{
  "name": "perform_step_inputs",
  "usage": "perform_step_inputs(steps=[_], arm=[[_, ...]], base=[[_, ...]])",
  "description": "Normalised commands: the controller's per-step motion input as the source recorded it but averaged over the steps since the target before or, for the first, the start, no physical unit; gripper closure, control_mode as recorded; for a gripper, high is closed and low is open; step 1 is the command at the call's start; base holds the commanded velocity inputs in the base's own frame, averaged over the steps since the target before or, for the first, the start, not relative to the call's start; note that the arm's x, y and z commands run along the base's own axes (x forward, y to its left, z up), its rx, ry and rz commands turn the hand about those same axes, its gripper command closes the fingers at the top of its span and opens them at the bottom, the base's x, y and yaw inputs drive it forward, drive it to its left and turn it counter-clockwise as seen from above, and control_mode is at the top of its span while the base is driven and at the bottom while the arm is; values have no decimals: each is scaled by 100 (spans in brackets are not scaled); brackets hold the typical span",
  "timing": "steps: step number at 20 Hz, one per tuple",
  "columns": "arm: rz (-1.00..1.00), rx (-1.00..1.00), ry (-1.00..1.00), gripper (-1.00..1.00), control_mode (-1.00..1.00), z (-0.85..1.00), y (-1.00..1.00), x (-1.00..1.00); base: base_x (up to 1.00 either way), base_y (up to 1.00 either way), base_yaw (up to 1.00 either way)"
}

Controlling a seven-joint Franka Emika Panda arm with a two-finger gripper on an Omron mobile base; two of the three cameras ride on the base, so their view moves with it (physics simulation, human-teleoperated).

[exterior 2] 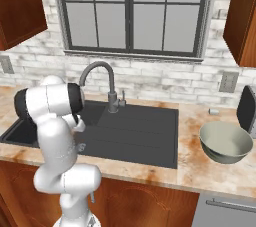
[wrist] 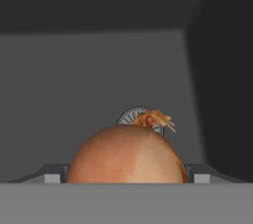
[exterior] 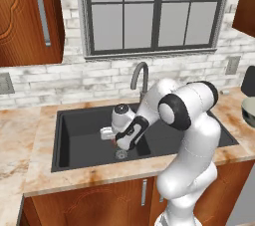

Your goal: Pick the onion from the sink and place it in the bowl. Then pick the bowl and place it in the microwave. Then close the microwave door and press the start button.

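Early in step one, nothing finished yet. Arm bent down into the sink [exterior: 74, 135], pincer [exterior: 110, 138] low in the basin near the drain [exterior: 121, 154]. In hand view, onion [wrist: 127, 156] right up close, sitting between the two finger tips [wrist: 52, 176], root tuft up, drain just behind it. Pincer closed on the onion, fingers pressed against either side; lower half hidden. Whether the onion is held off the sink floor can't be told. Bowl [exterior 2: 226, 142] on the bench [exterior 2: 197, 171] to the right of the sink, well apart from the arm, nothing in it as far as right base view shows. Faucet [exterior 2: 100, 78] standing behind the basin, clear of the arm. Likely next: lift the onion clear of the basin wall, carry across to the bowl. Left to do: whole list basically — onion into bowl, bowl into microwave, door shut, start btn pressed. Microwave itself not made out for sure; dark object [exterior 2: 247, 108] at far right edge beside the bowl, too cropped to name. Risk, as a guess: round onion could roll or squirt out if grip is off-centre.
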Motion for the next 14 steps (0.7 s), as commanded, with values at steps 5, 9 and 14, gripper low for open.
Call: perform_step_inputs(steps=[5, 9, 14], arm=[[0, 0, 1, 100, -100, 100, 0, -61], [-1, 0, 3, 100, -100, 100, 0, -59], [-4, 0, 9, 100, -100, 100, -3, -54]], base=[[0, 0, 0], [0, 0, 0], [0, 0, 0]])
